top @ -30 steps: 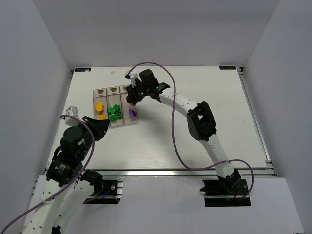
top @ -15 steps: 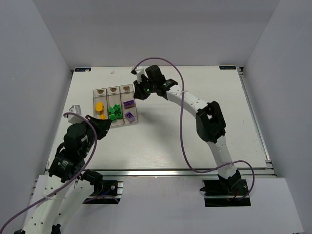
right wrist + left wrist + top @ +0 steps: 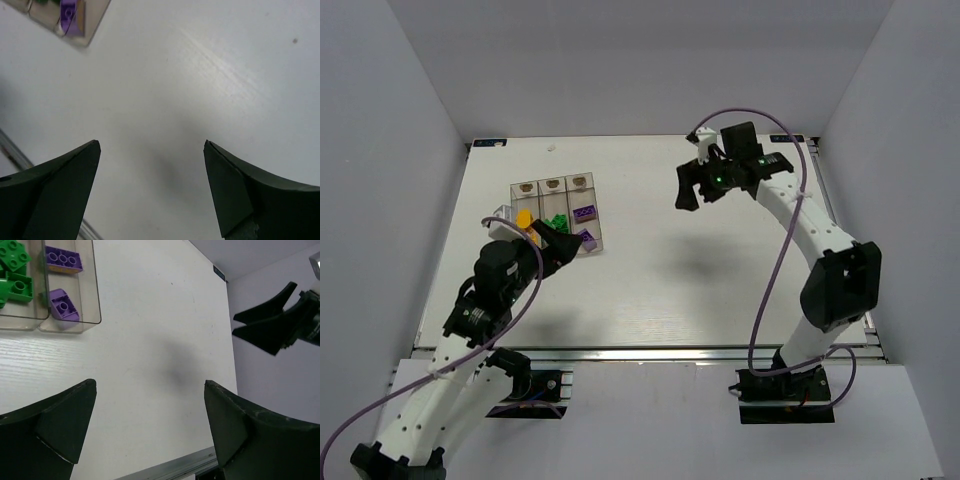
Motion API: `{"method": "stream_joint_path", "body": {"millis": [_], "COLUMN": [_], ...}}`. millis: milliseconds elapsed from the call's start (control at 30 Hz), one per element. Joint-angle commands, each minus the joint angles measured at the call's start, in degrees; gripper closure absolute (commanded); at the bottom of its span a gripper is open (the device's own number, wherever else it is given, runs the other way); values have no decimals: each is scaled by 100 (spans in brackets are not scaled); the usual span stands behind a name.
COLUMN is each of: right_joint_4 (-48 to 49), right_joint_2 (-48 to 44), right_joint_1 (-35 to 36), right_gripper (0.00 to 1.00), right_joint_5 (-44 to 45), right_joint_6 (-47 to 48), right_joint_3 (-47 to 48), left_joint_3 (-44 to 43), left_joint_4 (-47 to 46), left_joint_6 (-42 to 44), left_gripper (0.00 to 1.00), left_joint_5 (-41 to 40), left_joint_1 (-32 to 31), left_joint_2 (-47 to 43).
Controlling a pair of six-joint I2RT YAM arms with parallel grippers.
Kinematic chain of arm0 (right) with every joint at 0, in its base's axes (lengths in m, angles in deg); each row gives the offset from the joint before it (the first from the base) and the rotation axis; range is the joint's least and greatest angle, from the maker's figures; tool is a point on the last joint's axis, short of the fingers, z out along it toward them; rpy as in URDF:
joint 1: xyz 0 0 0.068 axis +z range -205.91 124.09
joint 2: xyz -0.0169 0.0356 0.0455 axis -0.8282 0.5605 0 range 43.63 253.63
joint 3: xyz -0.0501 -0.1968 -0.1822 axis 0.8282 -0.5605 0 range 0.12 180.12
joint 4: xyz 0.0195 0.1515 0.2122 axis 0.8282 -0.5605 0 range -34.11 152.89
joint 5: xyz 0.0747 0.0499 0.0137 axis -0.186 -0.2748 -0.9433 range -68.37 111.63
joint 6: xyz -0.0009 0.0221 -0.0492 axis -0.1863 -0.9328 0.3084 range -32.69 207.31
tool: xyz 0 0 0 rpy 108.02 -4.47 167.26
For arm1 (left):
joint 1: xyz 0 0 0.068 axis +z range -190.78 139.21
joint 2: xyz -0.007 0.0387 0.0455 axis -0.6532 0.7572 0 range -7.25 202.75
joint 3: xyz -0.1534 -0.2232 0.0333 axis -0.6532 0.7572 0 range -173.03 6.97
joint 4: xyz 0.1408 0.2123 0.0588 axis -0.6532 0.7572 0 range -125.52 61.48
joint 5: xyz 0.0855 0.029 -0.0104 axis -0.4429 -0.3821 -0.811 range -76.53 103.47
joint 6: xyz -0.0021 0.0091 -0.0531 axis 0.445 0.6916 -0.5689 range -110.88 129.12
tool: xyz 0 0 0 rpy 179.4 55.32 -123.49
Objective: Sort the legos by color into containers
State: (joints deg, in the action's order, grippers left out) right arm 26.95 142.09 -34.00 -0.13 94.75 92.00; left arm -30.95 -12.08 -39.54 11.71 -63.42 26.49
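The containers (image 3: 553, 199) stand at the far left of the table as one clear three-bin tray. Yellow-orange legos (image 3: 525, 224) lie in the left bin, green legos (image 3: 557, 227) in the middle one, and two purple legos (image 3: 585, 213) in the right one. My left gripper (image 3: 563, 243) hangs open and empty at the tray's near right corner. The left wrist view shows the green legos (image 3: 15, 270) and purple legos (image 3: 63, 260) in their bins, with the left gripper (image 3: 150, 385) over bare table. My right gripper (image 3: 683, 189) is open, empty and well right of the tray; the right wrist view catches one purple lego (image 3: 67, 12).
Grey walls enclose the white table on the left, back and right. A metal rail (image 3: 650, 351) runs along the near edge. The right gripper's dark fingers (image 3: 265, 325) show at the right of the left wrist view.
My right arm has swung from over the tray's purple bin to the far right, leaving a second purple lego in that bin. My left arm has shifted slightly right at the tray. Both grippers have opened.
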Motion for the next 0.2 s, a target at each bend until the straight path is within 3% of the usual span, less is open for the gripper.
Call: {"method": "stream_joint_path", "body": {"millis": [0, 167], "right_joint_4": [-370, 209], "right_joint_2": [-739, -1731], "right_joint_1": [173, 164], "right_gripper": [11, 11], "right_joint_5": [110, 286], "right_joint_6": [39, -59], "right_joint_3": [-467, -1399], "left_joint_3": [12, -50], "left_joint_4": [-700, -1157], "left_joint_6": [269, 480], "left_gripper": [2, 2], "left_joint_5": [439, 703], "left_joint_1": [22, -30], "left_joint_2": [334, 792]}}
